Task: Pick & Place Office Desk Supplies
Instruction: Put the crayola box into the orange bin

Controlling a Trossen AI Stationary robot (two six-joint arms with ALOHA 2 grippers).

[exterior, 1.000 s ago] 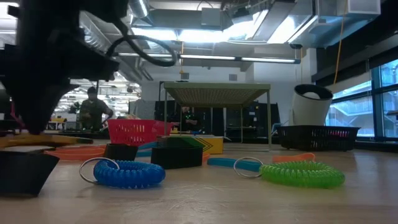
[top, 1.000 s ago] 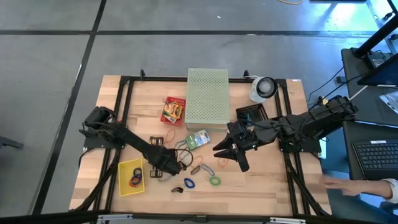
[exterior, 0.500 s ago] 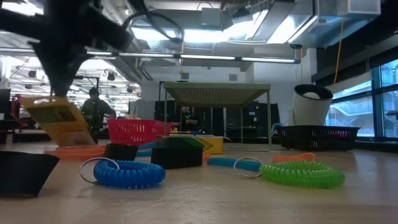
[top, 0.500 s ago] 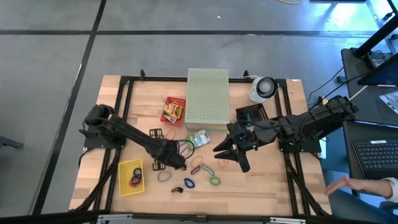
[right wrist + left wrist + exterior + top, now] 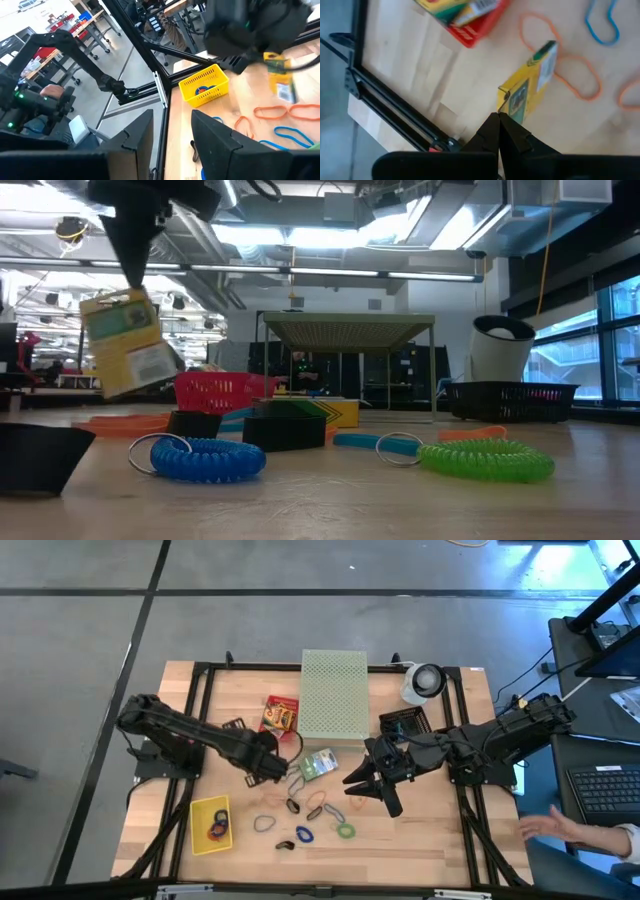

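**Left tool lifts a yellow card box off the tabletop**

The left tool (image 5: pixel 499 119) is clamped on a corner of a yellow card box (image 5: pixel 530 82), which hangs tilted below it, clear of the tabletop (image 5: pixel 420 830). In the low view the box (image 5: pixel 128 345) dangles above the orange bands (image 5: pixel 120 423). From above, the left tool (image 5: pixel 272 768) sits just beside the red crayon box (image 5: pixel 279 717) and near the green card box (image 5: pixel 319 763).

The right tool (image 5: pixel 370 792) hovers right of centre, fingers (image 5: pixel 212 137) apart, holding nothing.

On the tabletop lie a blue coil (image 5: pixel 205 459) and a green coil (image 5: pixel 487 460), loose bands (image 5: pixel 316 808), and a yellow basket (image 5: pixel 210 825) with bands inside. The pale green perforated box (image 5: pixel 333 695) stands at the back.
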